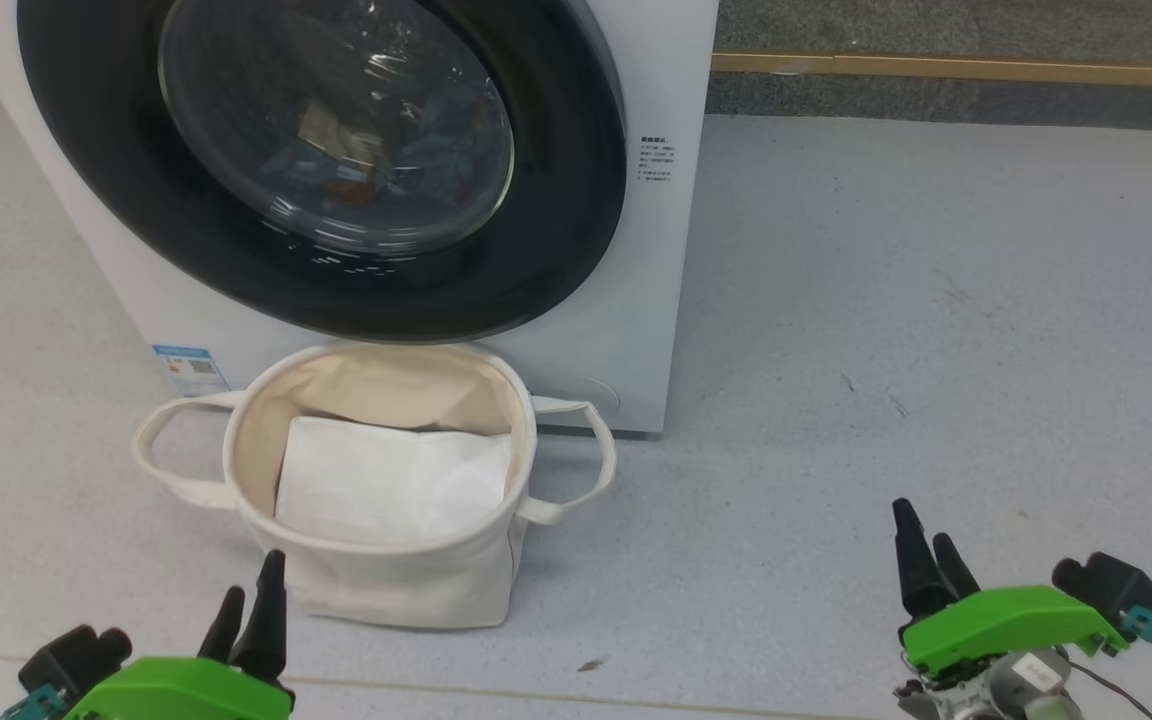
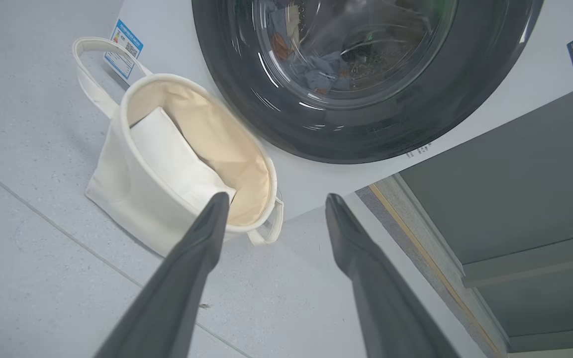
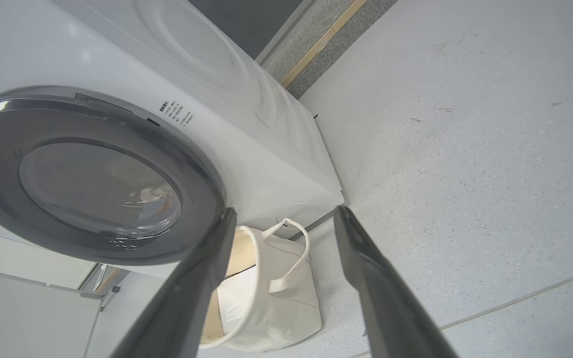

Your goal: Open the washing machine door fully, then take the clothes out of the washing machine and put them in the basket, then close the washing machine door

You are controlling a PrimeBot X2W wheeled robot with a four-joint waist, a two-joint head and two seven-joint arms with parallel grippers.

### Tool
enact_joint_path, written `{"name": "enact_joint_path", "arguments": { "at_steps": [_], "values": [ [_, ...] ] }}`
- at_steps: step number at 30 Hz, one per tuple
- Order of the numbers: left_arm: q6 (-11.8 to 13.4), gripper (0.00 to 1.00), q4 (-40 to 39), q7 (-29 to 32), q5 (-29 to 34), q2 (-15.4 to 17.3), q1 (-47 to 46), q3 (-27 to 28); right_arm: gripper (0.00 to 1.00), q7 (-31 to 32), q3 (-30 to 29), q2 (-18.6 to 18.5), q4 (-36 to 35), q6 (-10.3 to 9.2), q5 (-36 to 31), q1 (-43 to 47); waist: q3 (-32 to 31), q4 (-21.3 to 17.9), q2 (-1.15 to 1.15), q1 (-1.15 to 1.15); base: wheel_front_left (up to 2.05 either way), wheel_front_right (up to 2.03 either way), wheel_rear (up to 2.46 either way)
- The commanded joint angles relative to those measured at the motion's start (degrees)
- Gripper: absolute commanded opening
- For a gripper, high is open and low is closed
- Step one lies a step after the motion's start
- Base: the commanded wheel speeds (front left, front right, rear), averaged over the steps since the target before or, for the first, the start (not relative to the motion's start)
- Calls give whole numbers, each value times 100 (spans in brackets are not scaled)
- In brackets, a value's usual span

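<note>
The white washing machine [image 1: 656, 300] stands at the upper left, and its round black-rimmed door [image 1: 556, 230] covers the drum mouth. Behind the glass lie the clothes [image 1: 356, 160], bluish and beige, also clothes [image 2: 324, 74] in the left wrist view. The cream basket [image 1: 236, 440] sits on the floor right in front of the door, holding a flat white sheet [image 1: 386, 480]. My left gripper [image 1: 254, 575] is open just before the basket's near wall. My right gripper [image 1: 921, 522] is open over bare floor, well right of the basket. Neither holds anything.
Grey floor [image 1: 936, 350] spreads to the right of the machine. A dark wall base with a wooden strip [image 1: 936, 68] runs along the back. A blue sticker [image 1: 191, 368] marks the washer's lower left front. The basket's loop handles stick out on both sides.
</note>
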Motion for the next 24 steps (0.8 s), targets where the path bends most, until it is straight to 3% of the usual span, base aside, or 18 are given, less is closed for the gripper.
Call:
{"name": "enact_joint_path", "arguments": {
  "at_steps": [1,17,24],
  "values": [
    [58,100,-229,-104,203,197,-343,41,100,-86,112,-38,-212,1,-268,-367,-13,6,0,0,0,0,0],
    [414,100,-427,-363,1153,518,-483,-269,100,-355,416,-47,-304,1,-1592,-599,-65,53,0,0,0,0,0],
    [689,100,-661,-394,1641,687,-547,-402,100,-472,432,-51,-400,1,-2011,-674,-64,77,0,0,0,0,0]
  ]
}}
